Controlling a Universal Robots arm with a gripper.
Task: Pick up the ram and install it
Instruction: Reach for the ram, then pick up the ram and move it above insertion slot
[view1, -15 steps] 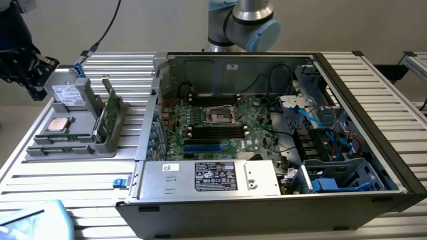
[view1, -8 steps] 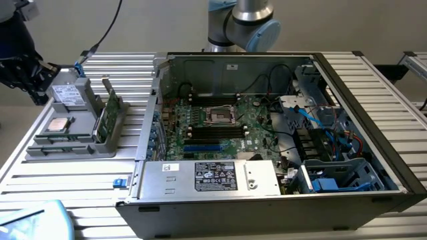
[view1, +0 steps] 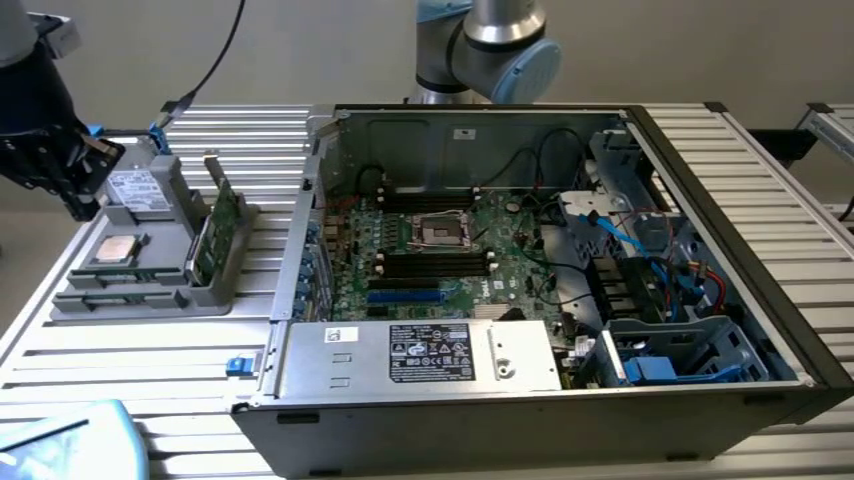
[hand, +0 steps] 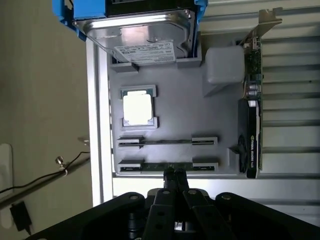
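Note:
A grey tray (hand: 172, 102) at the exterior view's left holds the parts. Two ram sticks lie in end holders on it, one dark and thin (hand: 167, 142), the other a green ram stick (hand: 155, 165) beside the tray's edge, also seen as a ram stick (view1: 123, 297) at the tray's near end. My black gripper (view1: 80, 205) hangs above the tray's far left side, clear of everything. Seen from the wrist, the gripper (hand: 174, 173) is shut with nothing between its fingers (hand: 169, 176), its tips just short of the green stick in the picture.
The tray also carries a hard drive (hand: 145, 40), a processor chip (hand: 137, 108) and an upright graphics card (view1: 220, 230). An open computer case (view1: 747, 200) fills the middle, with its motherboard (view1: 514, 225), black memory slots (view1: 434, 264) and a power supply (view1: 427, 352) at the front.

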